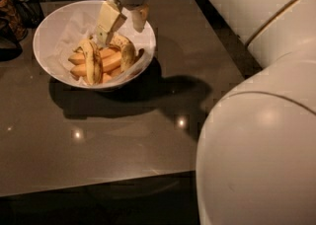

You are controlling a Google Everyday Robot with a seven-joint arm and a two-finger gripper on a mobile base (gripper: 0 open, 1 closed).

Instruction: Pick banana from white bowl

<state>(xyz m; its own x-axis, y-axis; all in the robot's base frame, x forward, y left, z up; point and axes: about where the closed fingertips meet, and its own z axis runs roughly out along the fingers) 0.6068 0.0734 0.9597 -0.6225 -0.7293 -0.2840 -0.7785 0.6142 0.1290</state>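
Observation:
The white bowl (54, 31) stands at the far left of the table, lined with crumpled white paper. In it lie several bananas. The speckled banana (125, 51) lies curved at the right side of the pile. A banana with a long dark streak (93, 62) lies at the left, with smooth orange-yellow bananas (109, 64) between them. My gripper (120, 32) hangs over the bowl's far right part, open. Its left finger (108, 20) reaches down to the upper end of the speckled banana, and the right finger (139, 16) stands just above the rim.
The bowl rests on a dark glossy table (123, 135) whose front edge runs across the lower part of the view. My white arm (261, 135) fills the right side. Dark objects (12, 17) stand at the far left edge.

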